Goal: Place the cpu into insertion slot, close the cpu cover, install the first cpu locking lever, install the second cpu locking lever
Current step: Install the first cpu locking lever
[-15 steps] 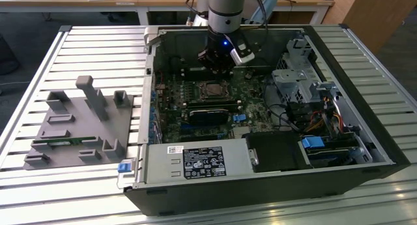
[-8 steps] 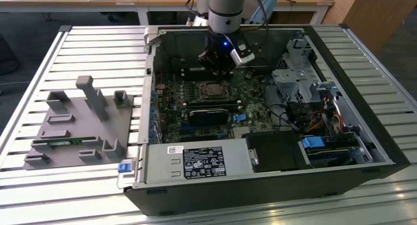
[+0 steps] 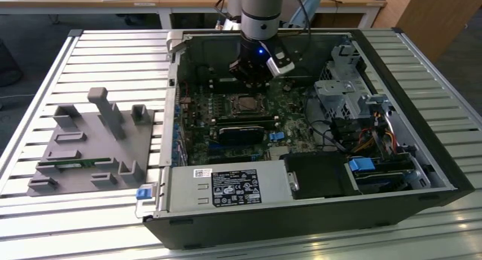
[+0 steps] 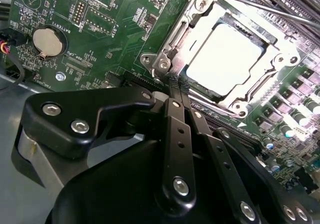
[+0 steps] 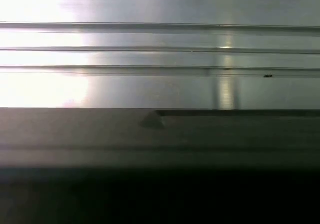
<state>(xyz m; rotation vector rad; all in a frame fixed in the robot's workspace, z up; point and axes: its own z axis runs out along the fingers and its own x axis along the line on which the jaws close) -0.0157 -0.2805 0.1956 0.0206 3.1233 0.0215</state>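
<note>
While the arm hangs over the open case [image 3: 421, 158], the cpu [image 4: 227, 59] lies flat in the slot [image 4: 192, 81] near the middle of the board [image 4: 125, 19], pale top up. The cover [image 4: 285, 64] looks down around it, silvery frame ringing the chip on all sides. A thin lever [image 4: 260, 5] runs along the far side of the cover; whether it is latched I cannot tell.

Hand [image 4: 175, 91] sits just beside the slot's near corner, fingers [image 4: 172, 149] drawn together, nothing between them.

Handling, as a judgement: chip is light, rigid and fragile, better taken by its edges than pressed on top. Cover is thin stiff sheet metal, hinged, easily pushed at its rim. Lever is springy wire, likely slippery, best caught at its bent end.

Around: coin cell [image 4: 46, 40] and pin headers toward one board corner, capacitors [image 4: 295, 119] crowding the opposite side of the slot. In the exterior view, memory sticks [image 3: 242, 120], cables [image 3: 354, 139] and drive cage [image 3: 346, 91] hem the working space.
</note>
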